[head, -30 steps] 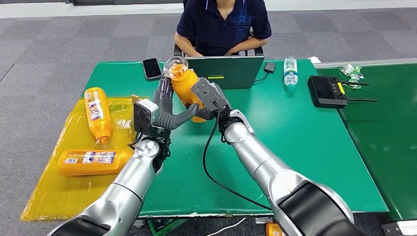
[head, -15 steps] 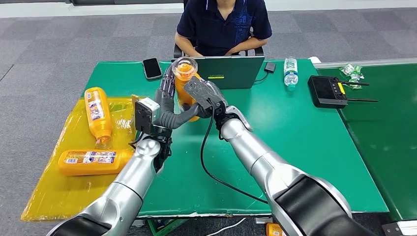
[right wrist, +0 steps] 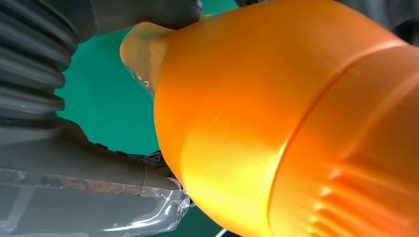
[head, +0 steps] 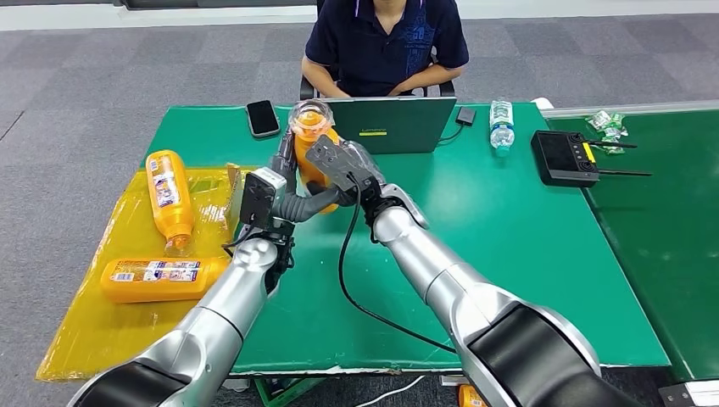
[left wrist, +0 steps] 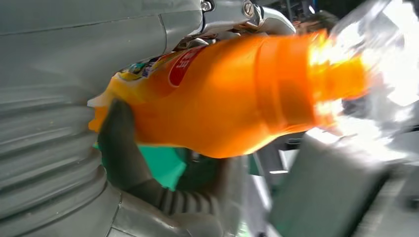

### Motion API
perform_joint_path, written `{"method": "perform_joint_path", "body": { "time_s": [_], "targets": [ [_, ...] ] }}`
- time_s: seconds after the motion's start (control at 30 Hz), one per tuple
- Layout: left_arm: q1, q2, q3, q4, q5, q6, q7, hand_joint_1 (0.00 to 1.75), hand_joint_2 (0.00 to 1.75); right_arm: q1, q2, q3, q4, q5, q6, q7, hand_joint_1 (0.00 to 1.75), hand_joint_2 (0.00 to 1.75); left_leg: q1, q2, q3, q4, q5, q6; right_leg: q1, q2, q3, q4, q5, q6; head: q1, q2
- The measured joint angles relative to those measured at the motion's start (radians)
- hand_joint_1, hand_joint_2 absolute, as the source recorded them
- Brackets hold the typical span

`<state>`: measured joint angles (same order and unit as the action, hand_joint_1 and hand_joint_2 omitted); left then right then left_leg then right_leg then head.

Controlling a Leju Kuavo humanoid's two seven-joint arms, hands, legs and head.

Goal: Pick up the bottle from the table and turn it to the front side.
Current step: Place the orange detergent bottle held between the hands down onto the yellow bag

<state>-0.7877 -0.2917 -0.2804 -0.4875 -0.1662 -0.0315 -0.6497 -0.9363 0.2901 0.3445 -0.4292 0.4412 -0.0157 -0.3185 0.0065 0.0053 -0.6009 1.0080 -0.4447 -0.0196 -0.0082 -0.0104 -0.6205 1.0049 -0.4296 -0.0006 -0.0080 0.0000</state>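
Orange bottle held upright above the green table, clear cap uppermost, just in front of a grey laptop. Gripped from both sides: left hand wrapped around the lower body, thumb curled under and dark fingers up the far side; right hand clasped against the near side, grey back plate turned to the camera. Seen from the left wrist: thick thumb pressed on the bottle's lower end, a red label patch with white script too blurred to read, colourful print beside it. Seen from the right wrist: bare orange plastic close to the lens, ribbed near the cap, no writing legible.

Lying flat on a yellow plastic sheet at the table's left end, two more orange bottles: one pointing toward the robot, one crosswise nearer the edge, both with printed labels too small to read. Also on the table: black phone, small water bottle, black handheld controller with antennas, crumpled wrappers on the adjoining table. Small logo on the laptop lid, unreadable. Seated behind the laptop, a person in a dark polo shirt.
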Motion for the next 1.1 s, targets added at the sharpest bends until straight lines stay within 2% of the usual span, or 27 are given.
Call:
{"method": "perform_joint_path", "body": {
  "time_s": [0.2,0.53,0.9,1.03,1.1],
  "targets": [
    [-0.045,0.021,0.000,0.071,-0.051,0.011,0.012,0.00,1.75,-0.008,0.002,0.004,0.000,0.036,-0.009,0.016,1.75,1.75,0.000,0.000,0.000,0.000,0.000,0.000,0.000,0.000,0.000,0.000,0.000,0.000,0.000,0.000],
    [-0.073,0.066,-0.002,0.115,-0.081,0.032,0.034,0.00,1.75,-0.008,0.011,0.053,-0.003,0.070,-0.008,0.016,1.75,1.75,0.000,0.000,0.000,0.000,0.000,0.000,0.000,0.000,0.000,0.000,0.000,0.000,0.000,0.000],
    [-0.084,0.081,-0.002,0.129,-0.062,0.016,0.026,0.00,1.75,-0.008,0.023,0.082,-0.007,0.070,0.002,0.016,1.75,1.75,0.000,-0.001,0.000,0.000,0.000,0.000,0.000,0.000,0.000,0.000,0.000,0.000,0.000,0.000],
    [-0.084,0.082,0.004,0.130,-0.034,-0.027,0.011,1.75,1.75,-0.008,0.029,0.084,-0.007,0.055,0.002,0.015,1.75,1.75,0.000,-0.001,0.000,0.000,0.000,0.000,0.000,0.000,0.000,0.000,0.000,0.000,0.000,0.000],
    [-0.084,0.082,0.010,0.131,-0.023,-0.049,0.009,1.75,1.75,-0.008,0.033,0.085,-0.008,0.046,0.002,0.014,1.75,1.75,0.000,-0.001,0.000,0.000,0.000,0.000,0.000,0.000,0.000,0.000,0.000,0.000,0.000,0.000]
  ]
}}
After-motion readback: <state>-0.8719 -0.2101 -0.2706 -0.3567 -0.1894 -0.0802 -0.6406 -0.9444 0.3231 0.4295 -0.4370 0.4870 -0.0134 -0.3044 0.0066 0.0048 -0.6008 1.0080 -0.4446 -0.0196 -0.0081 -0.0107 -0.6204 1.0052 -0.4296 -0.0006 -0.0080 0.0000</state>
